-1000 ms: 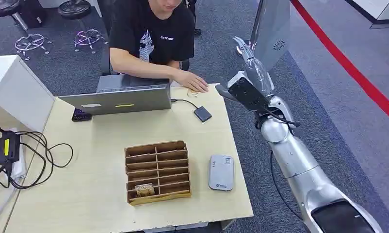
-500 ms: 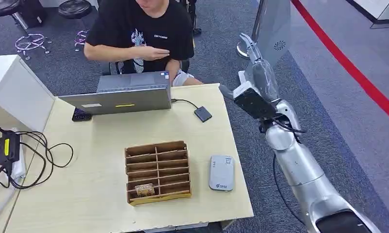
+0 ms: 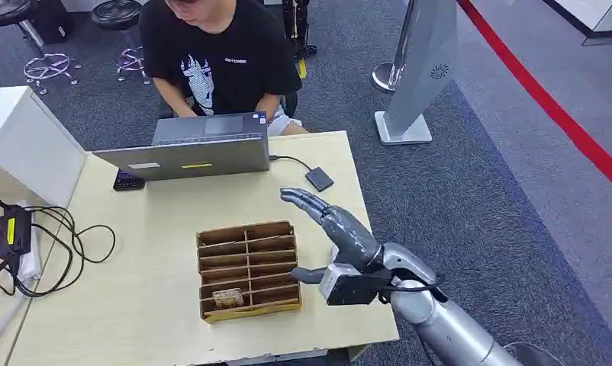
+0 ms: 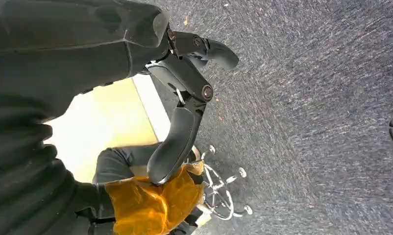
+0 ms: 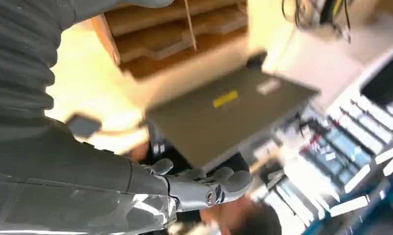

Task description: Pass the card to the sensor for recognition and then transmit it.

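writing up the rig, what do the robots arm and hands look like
The right arm is smooth silver metal with rounded joints and a black cable looping at the wrist. A boxy black and grey camera unit sits there. The right hand has dark grey fingers; the left hand has black fingers with round pivot pins.

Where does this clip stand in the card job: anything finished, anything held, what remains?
Done, it seems: a second ago the right hand was stretched toward the person; now it is back over the table, fingers spread. In hand: nothing; it hovers beside the wooden organizer. Left: one card lies in the organizer's nearest row, left side, yet to be picked, scanned and passed on.
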Tool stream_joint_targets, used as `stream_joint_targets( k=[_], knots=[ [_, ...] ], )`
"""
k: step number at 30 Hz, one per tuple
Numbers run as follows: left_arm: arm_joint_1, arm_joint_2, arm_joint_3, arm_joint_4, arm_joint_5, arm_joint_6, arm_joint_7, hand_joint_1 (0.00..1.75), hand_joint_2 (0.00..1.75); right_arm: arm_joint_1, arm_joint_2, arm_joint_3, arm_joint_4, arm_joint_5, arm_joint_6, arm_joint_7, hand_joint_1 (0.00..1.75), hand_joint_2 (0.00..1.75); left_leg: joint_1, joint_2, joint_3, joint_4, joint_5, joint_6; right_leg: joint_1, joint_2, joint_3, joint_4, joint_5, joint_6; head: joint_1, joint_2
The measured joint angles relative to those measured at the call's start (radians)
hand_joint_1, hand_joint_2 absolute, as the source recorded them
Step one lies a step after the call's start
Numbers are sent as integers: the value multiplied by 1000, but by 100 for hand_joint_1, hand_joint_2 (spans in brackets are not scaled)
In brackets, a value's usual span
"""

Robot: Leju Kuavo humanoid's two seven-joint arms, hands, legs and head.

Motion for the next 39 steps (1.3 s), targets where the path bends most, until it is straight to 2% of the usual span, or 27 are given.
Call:
stream_joint_targets(
  k=[4,12,15,19,28,39],
  knots=[
    [0,0,0,0,-4,-2,0,0,175,3,10,36,50,31,-8,-7,0,175,0,0,0,0,0,0,0,0,0,0,0,0,0,0],
    [0,0,0,0,-9,4,0,0,175,-5,64,103,139,309,-311,101,0,175,0,0,0,0,0,0,0,0,0,0,0,0,0,0],
    [0,0,0,0,-13,5,-1,0,175,-16,87,120,176,363,-402,125,0,175,0,0,0,0,0,0,0,0,0,0,0,0,0,0],
    [-1,0,0,0,-23,5,-4,0,175,-38,117,143,228,428,-483,161,0,175,0,0,0,0,0,0,0,0,0,0,0,0,0,0],
    [-3,0,0,0,-38,4,-8,0,175,-90,191,176,353,458,-522,188,0,175,0,0,0,0,0,0,0,0,0,0,0,0,0,0],
    [-4,0,-1,0,-44,1,-9,0,175,-113,236,187,429,464,-533,201,0,175,0,0,0,0,0,0,0,0,0,0,0,0,0,0]
  ],
)
